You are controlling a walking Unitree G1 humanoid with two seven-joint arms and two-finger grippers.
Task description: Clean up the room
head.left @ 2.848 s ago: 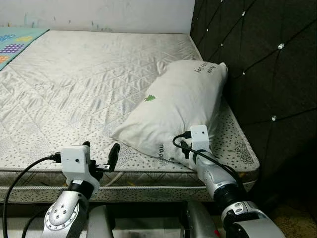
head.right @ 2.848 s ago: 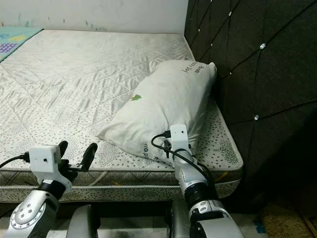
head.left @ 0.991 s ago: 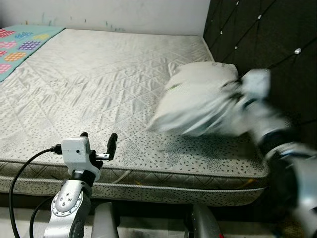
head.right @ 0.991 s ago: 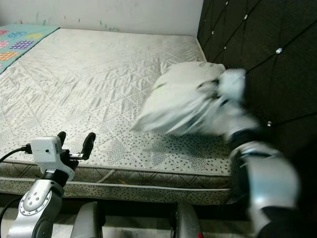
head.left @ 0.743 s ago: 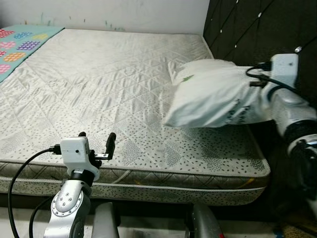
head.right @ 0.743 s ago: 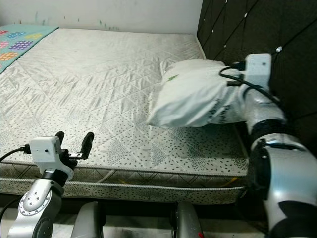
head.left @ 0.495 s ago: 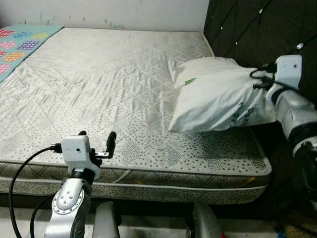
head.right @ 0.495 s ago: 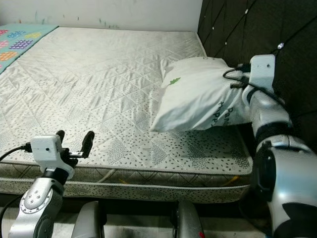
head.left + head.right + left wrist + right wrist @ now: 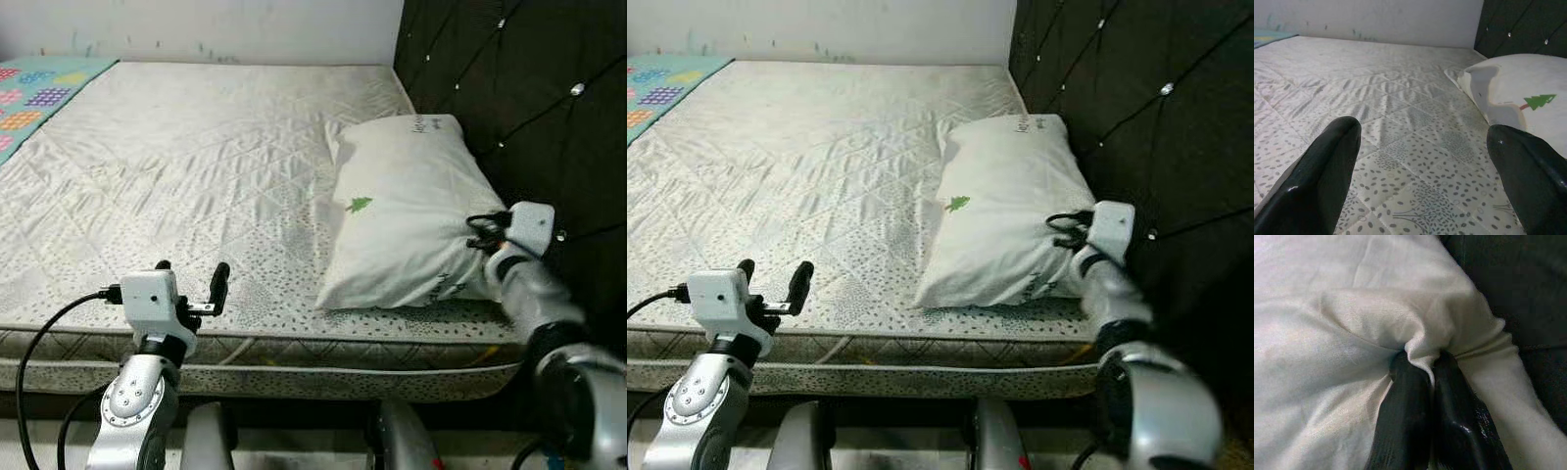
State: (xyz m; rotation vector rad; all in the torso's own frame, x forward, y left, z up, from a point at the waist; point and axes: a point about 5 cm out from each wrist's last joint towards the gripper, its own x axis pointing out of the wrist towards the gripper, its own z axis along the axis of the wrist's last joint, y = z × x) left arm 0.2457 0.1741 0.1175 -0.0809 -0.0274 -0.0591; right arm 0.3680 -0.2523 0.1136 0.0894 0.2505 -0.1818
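Observation:
A white pillow with a small green tree mark lies flat on the bare mattress, lengthwise against the dark padded headboard. My right gripper is shut on a fold of the pillow's cloth at its near right corner, beside the headboard. At the bed's near edge my left gripper stands open, with nothing between its fingers; the pillow lies off to one side of it.
A colourful patterned mat lies at the mattress's far left corner. A pale wall runs behind the bed. The mattress's front edge is just before me, and most of its quilted top is bare.
My right gripper has swung the pillow up off the bed, turned it and set it down flat along the headboard. The left arm has stayed put.

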